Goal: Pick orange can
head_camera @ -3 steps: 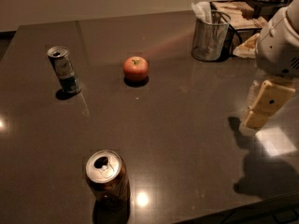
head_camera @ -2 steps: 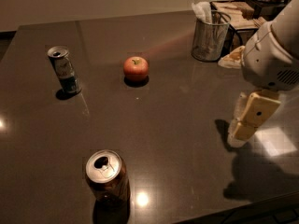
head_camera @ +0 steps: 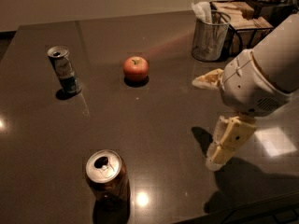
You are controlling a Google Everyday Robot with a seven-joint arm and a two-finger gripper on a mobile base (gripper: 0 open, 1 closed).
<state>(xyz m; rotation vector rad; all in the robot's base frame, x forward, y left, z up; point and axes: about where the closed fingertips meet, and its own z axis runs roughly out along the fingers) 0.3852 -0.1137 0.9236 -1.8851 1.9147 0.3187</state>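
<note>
You're working the reach phase. The pincer (head_camera: 203, 123) is hanging released over the right side of the tabletop (head_camera: 168, 120), spread wide with nothing in it. The orange can (head_camera: 107, 175) is standing upright well apart from it, off to the pincer's left in the camera view and somewhat nearer the front edge (pull-tab top facing up, nothing touching it).

What you're aiming for:
- You're sweeping left and slightly toward the front edge, riding high enough that the lower finger (head_camera: 230, 143) isn't dragging on the surface.
- You're lining the jaws up so the can body is passing between them, then closing around mid-body, not the rim.
- The wall is round and slick and the can is probably light, so an off-centre squeeze is likely tipping it or squirting it away.

The apple (head_camera: 136, 68) and the slim white-and-green can (head_camera: 63, 70) are sitting farther back and to the left of the pincer, off the straight path. The mesh cup (head_camera: 210, 40) is sitting behind it. None should be getting in your way if you're going direct.
</note>
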